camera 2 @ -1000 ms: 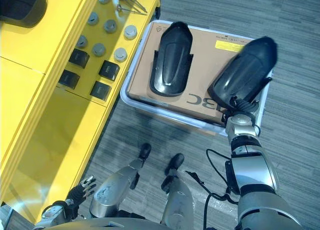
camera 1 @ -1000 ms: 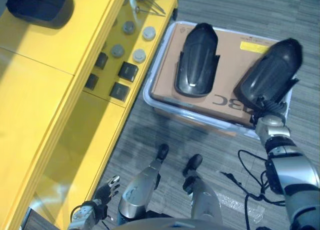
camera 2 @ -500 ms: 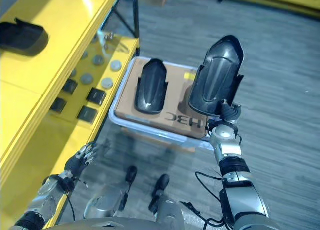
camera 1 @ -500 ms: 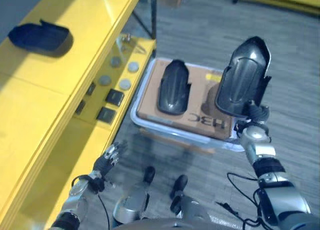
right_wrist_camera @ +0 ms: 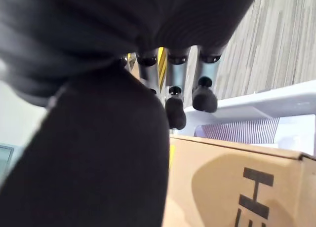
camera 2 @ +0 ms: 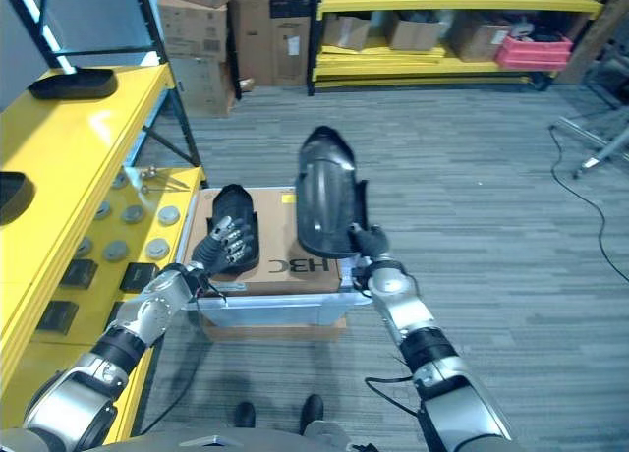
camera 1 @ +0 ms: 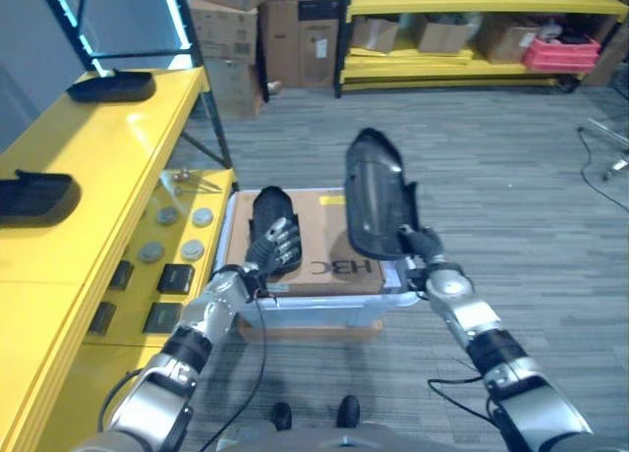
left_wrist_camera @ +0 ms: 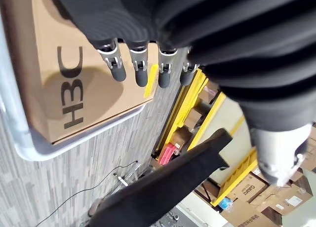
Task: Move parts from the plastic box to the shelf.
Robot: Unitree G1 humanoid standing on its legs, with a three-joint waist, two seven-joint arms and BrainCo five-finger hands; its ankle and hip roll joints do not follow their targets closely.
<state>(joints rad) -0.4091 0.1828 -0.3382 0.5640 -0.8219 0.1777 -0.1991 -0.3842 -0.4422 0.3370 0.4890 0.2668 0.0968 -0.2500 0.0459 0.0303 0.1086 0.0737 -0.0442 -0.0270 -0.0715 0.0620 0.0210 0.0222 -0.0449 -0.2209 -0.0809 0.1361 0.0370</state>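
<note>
A clear plastic box (camera 1: 314,310) on the floor holds a brown carton (camera 1: 329,267). One long black curved part (camera 1: 270,204) lies on the carton. My left hand (camera 1: 275,248) hovers over its near end with relaxed fingers (left_wrist_camera: 140,71), holding nothing. My right hand (camera 1: 425,254) is shut on a second black part (camera 1: 378,201) and holds it upright above the box's right half; its curled fingers (right_wrist_camera: 175,108) press against that part (right_wrist_camera: 98,153). The yellow shelf (camera 1: 108,177) runs along the left.
Two black parts (camera 1: 37,197) (camera 1: 110,84) lie on the shelf's top. Its lower level carries grey discs (camera 1: 193,248) and black blocks (camera 1: 175,277). Stacked cartons (camera 1: 236,39) and another yellow rack (camera 1: 472,0) stand at the back. Bare grey floor lies to the right.
The camera has tilted up, so the whole picture shifted. My right hand has lifted its part off the carton and stood it upright. My left hand rose from beside the shelf to over the other part.
</note>
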